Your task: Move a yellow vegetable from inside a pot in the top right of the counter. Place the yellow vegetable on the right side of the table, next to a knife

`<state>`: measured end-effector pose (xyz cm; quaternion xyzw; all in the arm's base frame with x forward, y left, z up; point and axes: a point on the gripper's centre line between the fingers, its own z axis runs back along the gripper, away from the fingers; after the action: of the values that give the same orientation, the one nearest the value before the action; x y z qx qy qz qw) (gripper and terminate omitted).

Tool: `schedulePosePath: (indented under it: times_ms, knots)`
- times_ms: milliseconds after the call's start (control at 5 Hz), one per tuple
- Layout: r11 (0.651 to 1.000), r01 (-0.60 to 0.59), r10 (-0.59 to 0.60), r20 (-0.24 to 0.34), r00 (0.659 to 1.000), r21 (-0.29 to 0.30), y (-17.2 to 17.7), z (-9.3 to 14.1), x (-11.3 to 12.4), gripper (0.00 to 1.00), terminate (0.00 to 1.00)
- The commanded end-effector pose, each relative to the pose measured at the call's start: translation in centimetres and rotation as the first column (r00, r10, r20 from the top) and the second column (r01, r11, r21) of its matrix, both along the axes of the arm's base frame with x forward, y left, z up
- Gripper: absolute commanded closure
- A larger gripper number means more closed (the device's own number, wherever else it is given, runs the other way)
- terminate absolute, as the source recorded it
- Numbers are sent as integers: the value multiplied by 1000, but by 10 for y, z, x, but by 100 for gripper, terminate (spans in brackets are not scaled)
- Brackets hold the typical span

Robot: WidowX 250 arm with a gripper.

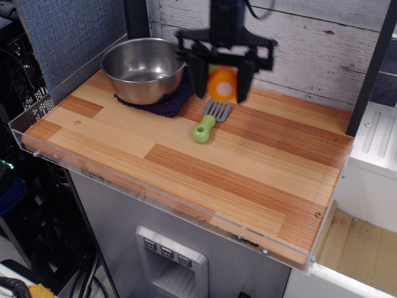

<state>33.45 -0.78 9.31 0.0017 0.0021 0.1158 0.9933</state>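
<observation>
My gripper (222,93) is shut on the yellow vegetable (222,84), an orange-yellow toy with a pale cut face and a bit of green at its top. It hangs in the air above the grey blade of a spatula (211,118), to the right of the pot. The pot (143,68) is a shiny steel bowl at the back left of the striped wooden table (248,161), standing on a dark purple cloth (180,99). Its inside looks empty. No knife shows in this view.
The green-handled spatula lies near the middle back of the table. A clear acrylic rim (155,192) runs along the front and left edges. A white plank wall (310,43) stands behind. A white surface (378,136) sits to the right.
</observation>
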Motion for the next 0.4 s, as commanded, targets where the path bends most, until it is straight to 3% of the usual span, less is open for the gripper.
schedulePosePath:
  times_ms: [0, 200]
  knots:
    - [992, 123, -123, 19, 992, -30, -21, -17, 8, 100, 0]
    - [989, 143, -144, 0, 990, -42, -23, -15, 8, 100, 0]
